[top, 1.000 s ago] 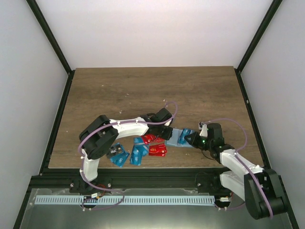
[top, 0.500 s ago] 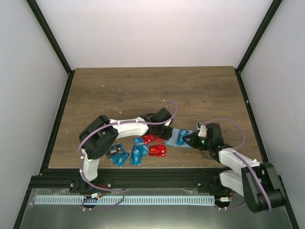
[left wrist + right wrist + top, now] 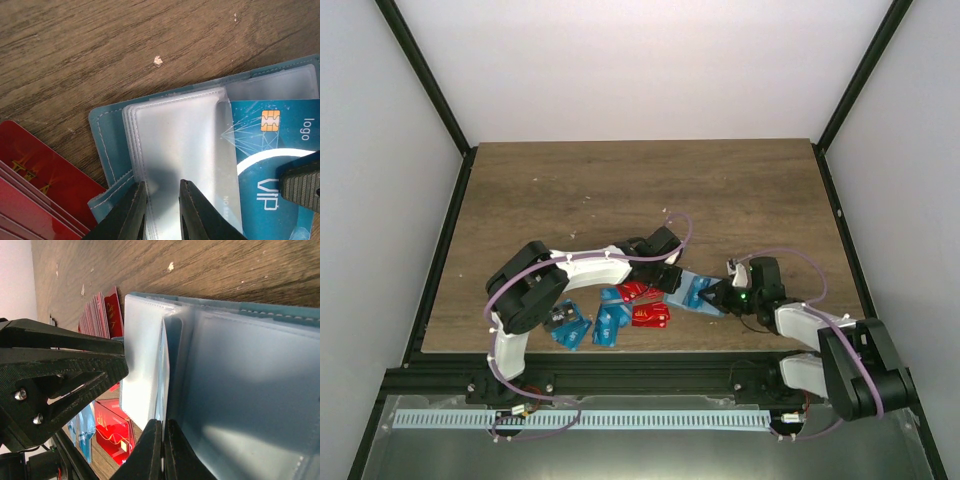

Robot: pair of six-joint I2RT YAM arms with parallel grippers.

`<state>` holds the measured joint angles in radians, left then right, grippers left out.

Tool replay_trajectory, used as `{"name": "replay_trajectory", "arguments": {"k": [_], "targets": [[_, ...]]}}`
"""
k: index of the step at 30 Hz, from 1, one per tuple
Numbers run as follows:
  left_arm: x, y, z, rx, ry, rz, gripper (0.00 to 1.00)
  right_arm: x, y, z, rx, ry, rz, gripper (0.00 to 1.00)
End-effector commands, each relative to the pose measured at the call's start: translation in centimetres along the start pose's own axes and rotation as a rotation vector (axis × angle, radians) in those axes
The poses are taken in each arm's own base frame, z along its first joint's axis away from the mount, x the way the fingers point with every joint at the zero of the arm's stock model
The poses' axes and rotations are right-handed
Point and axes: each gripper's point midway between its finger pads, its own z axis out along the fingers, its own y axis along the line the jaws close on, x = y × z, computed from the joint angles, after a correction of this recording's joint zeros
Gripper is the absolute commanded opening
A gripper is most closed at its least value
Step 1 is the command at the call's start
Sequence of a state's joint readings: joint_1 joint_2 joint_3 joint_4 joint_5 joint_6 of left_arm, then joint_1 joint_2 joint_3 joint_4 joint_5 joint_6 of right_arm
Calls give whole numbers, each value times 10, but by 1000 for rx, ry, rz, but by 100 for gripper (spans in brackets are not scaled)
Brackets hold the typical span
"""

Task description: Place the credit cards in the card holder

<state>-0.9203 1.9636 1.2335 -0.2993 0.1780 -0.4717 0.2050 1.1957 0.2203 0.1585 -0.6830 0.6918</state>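
The left gripper (image 3: 163, 187) pinches a clear sleeve (image 3: 180, 130) of the card holder (image 3: 692, 290). The right gripper (image 3: 161, 427) is clenched on a blue card (image 3: 265, 145) that sits partway in. The other credit cards (image 3: 648, 317) lie left of the holder, unstowed.

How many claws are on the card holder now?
1. The left claw grips the card holder by its clear sleeves near the red cards; the right claw, shut, grips the blue card going into a sleeve.

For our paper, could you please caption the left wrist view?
Left gripper pinches the card holder sleeves beside a blue VIP card.
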Motion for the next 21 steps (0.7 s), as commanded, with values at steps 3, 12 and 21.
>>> {"name": "replay_trajectory", "arguments": {"k": [3,12,21], "targets": [[14,9,4,-13,39,-7,21,-1,5,2,-19,44,15,1],[17,7,5,2,45,-7,21,-2,10,11,-65,87,18,1],[18,4,2,16,47,-7,21,-4,17,17,-126,113,56,1]]}}
